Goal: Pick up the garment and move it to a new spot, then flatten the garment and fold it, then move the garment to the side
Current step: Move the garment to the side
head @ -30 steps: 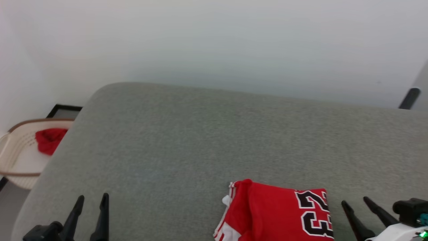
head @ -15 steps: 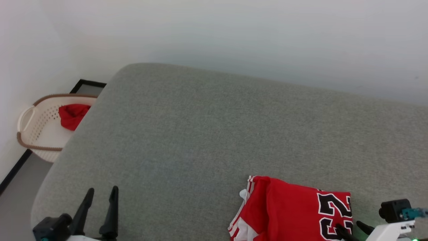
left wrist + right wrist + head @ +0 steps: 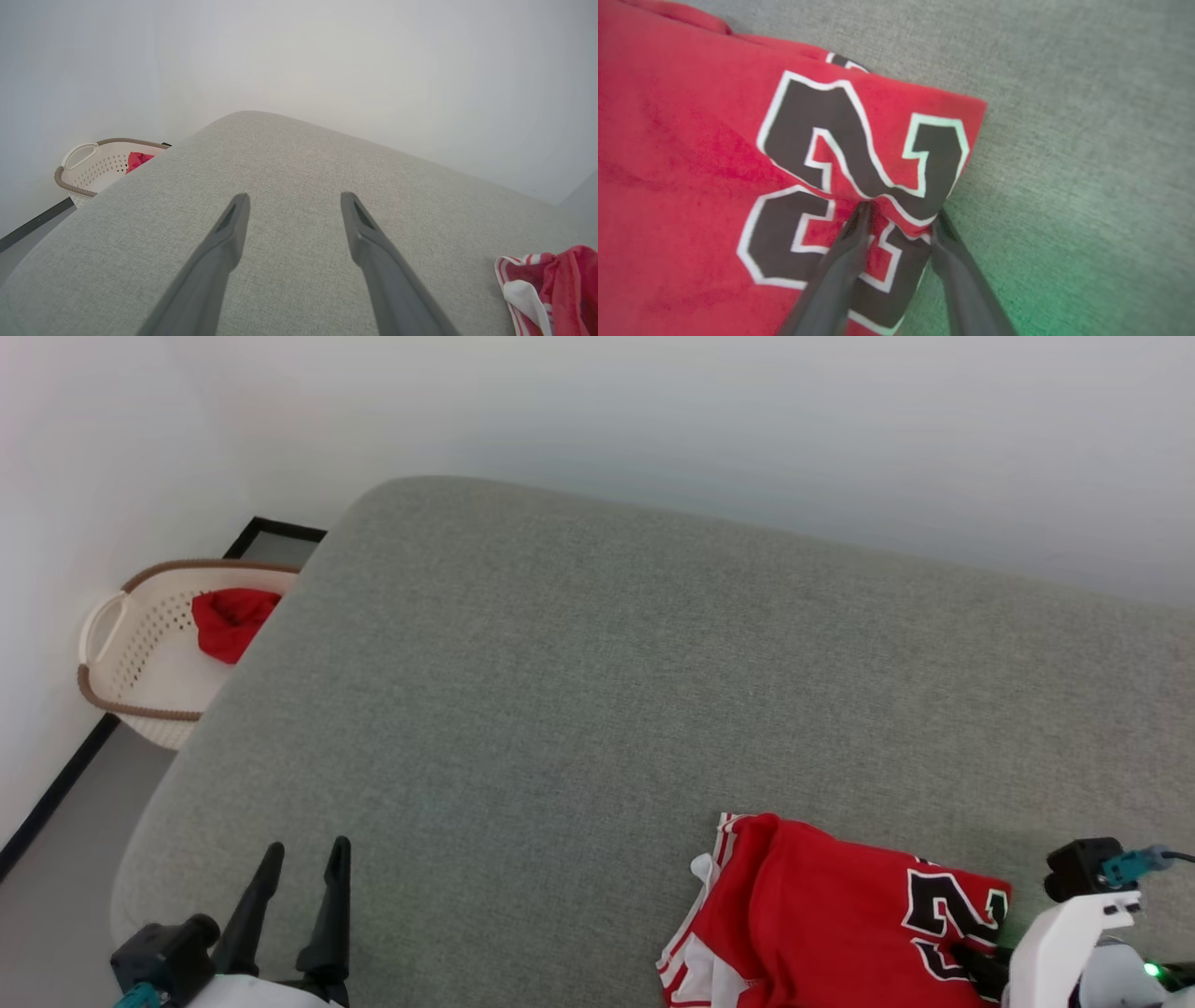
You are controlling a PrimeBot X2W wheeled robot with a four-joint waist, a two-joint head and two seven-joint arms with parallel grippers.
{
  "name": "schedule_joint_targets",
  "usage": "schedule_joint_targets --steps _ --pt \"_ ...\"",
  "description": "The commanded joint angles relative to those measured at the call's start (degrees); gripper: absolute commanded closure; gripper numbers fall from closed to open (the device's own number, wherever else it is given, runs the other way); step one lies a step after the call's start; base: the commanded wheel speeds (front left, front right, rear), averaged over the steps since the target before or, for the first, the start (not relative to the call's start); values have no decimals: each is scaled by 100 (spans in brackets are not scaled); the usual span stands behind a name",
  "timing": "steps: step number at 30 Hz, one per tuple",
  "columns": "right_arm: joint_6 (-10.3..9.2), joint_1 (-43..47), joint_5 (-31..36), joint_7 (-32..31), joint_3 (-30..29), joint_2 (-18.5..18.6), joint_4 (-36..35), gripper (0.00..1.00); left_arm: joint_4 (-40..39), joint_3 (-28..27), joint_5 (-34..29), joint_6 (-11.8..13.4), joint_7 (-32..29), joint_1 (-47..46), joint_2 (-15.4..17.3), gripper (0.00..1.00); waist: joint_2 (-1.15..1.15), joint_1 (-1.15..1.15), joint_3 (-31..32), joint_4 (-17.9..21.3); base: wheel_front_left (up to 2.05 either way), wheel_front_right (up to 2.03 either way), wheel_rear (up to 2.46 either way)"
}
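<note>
The garment (image 3: 822, 915), a red jersey with a black-and-white "23", lies folded on the grey cushion (image 3: 560, 663) at the lower right. Its striped trim and a white sleeve show at its left end (image 3: 560, 280). My right gripper (image 3: 971, 957) is down on the garment's right edge. In the right wrist view the right gripper (image 3: 901, 214) has its jaws half closed astride the printed edge of the garment (image 3: 691, 140), with puckered fabric between the tips. Low at the left, my left gripper (image 3: 303, 854) hovers open over bare cushion, its jaws wide apart and nothing between them (image 3: 294, 200).
A cream perforated basket (image 3: 93, 644) stands on the floor past the cushion's left end, with a small red cloth (image 3: 231, 621) in it; both also show in the left wrist view, basket (image 3: 79, 154) and cloth (image 3: 138, 160). A pale wall runs behind the cushion.
The head camera has tilted down and shifted. My right gripper has come down from beside the garment onto its numbered right edge, and its jaws have narrowed. The left gripper keeps its pose.
</note>
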State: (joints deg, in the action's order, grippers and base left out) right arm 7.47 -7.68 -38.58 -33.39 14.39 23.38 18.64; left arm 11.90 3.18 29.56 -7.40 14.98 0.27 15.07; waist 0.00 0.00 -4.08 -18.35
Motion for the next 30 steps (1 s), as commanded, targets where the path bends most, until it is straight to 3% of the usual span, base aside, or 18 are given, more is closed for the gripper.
schedule_joint_targets --steps 1,17,30 --pt "2 76 -47 -91 149 -146 124 100 2 -9 27 -10 19 -35 -15 0 0 0 -26 -24 0 0 0" --pt "-2 -387 -43 -162 -85 438 -224 100 -8 -94 -33 -11 19 45 -30 0 0 0 100 310 0 0 0" --pt "-2 -1104 136 -285 -271 1399 -390 100 -104 -87 -83 -11 19 -71 6 0 0 0 -52 999 0 0 0"
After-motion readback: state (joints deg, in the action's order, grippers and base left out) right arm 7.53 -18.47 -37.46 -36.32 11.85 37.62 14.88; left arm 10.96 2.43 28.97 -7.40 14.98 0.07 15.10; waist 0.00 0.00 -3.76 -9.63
